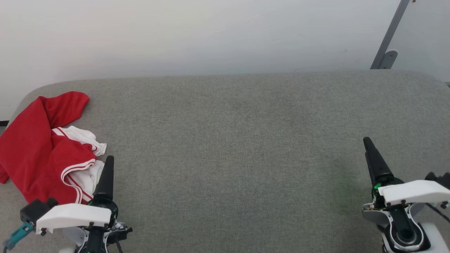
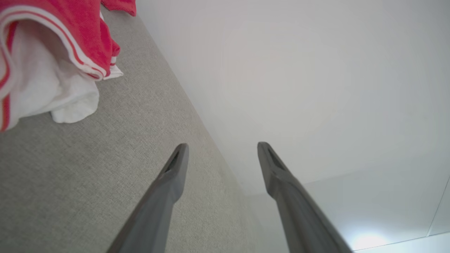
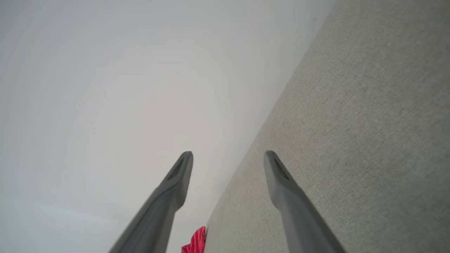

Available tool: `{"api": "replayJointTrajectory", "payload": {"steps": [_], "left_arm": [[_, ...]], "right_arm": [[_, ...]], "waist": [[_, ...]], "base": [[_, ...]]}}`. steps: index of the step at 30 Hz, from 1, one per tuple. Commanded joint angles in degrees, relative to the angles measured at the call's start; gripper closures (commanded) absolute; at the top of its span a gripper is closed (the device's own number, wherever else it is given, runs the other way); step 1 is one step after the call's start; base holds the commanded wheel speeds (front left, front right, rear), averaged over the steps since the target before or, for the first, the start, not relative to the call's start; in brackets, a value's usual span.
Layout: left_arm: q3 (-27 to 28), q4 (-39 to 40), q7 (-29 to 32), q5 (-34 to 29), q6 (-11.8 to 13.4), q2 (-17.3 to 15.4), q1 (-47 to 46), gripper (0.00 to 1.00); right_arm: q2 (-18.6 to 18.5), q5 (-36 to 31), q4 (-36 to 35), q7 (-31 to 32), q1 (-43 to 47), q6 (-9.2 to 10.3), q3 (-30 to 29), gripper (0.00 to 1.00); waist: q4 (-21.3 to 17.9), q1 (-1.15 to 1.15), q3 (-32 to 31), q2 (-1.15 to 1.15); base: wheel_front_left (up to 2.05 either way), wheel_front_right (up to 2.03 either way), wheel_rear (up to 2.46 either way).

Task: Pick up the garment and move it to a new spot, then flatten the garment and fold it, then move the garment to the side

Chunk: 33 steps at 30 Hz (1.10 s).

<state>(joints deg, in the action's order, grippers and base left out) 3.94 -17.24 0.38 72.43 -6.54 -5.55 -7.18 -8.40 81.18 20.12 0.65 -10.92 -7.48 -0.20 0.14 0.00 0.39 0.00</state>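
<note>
Nearest, the left gripper is seen spread and empty, just beside the bright red soft shirt with white panels and striped trim, crumpled at the grey woven cushion's left end. The right gripper, likewise spread and empty, is held well apart. A thick red fold should be pinched and lifted clear.

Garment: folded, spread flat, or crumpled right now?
Crumpled. The garment lies in a loose heap at the left end of the grey surface, red layers bunched over white, striped trim curling.
</note>
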Motion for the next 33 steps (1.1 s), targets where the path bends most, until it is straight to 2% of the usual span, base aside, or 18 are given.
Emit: {"api": "replayJointTrajectory", "payload": {"steps": [1, 14, 25, 33], "left_arm": [[-0.08, 1.20, -0.74, -3.32, 0.23, -0.63, -2.16, 0.00], [-2.20, 2.86, -3.58, -21.14, 1.86, -2.11, -2.87, 0.00], [-4.10, 3.06, -5.67, -30.98, 3.51, -3.59, -3.71, 0.00], [-5.25, 2.61, -7.10, -36.76, 4.40, -4.44, -4.48, 0.00]], "right_arm": [[-1.14, -1.83, -0.53, -0.80, -2.41, 0.00, 0.73, 0.00], [-4.81, -19.98, 0.17, -3.88, -5.71, -0.01, 3.47, 0.00], [-6.04, -34.20, -0.59, -5.99, -7.26, -0.01, 3.12, 0.00], [-6.33, -41.30, 0.40, -7.40, -8.42, -0.01, 3.86, 0.00]], "waist": [[0.01, 0.00, 0.02, 0.00], [0.22, 0.00, 0.37, 0.00], [0.15, 0.00, 0.85, 0.00], [0.05, 0.00, 1.07, 0.00]], "base": [[0.00, 0.00, 0.00], [0.00, 0.00, 0.00], [0.00, 0.00, 0.00], [0.00, 0.00, 0.00]]}}
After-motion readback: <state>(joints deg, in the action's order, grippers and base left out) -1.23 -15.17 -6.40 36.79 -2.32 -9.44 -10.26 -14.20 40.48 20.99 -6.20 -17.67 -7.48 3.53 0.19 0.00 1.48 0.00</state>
